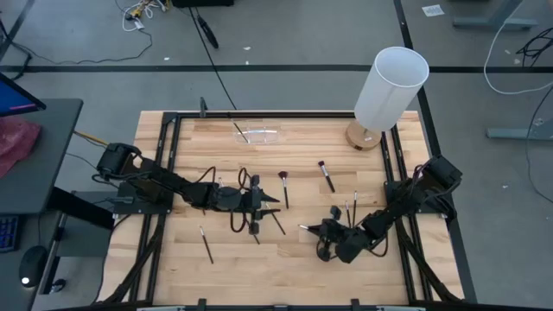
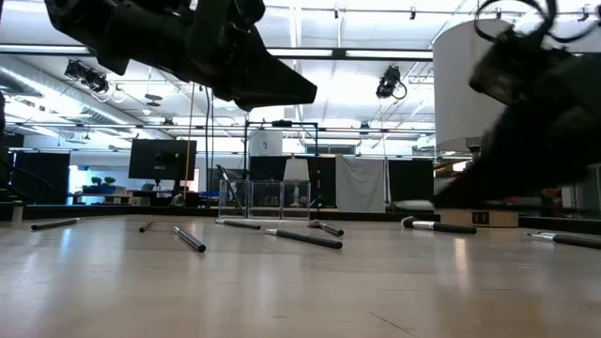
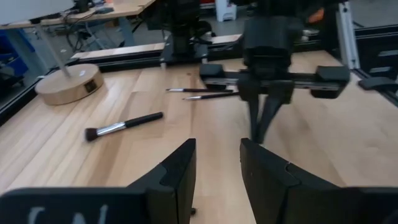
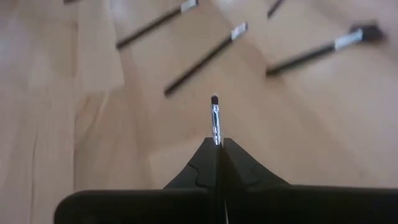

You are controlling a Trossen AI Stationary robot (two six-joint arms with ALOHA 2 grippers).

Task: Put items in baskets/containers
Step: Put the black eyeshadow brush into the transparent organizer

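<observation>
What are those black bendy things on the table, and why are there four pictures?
They are two robot arms, each ending in a two-finger gripper. One camera looks down from above, one sits at table level, and one rides on each wrist. Thin makeup brushes lie scattered on the wooden table. A clear box waits at the far edge, beside a tall white cylinder. The right gripper is pinched shut on one brush. The left gripper is open and holds nothing.

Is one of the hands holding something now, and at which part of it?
The right hand holds a slim makeup brush by its handle, bristles pointing forward. The left hand holds nothing.
</observation>
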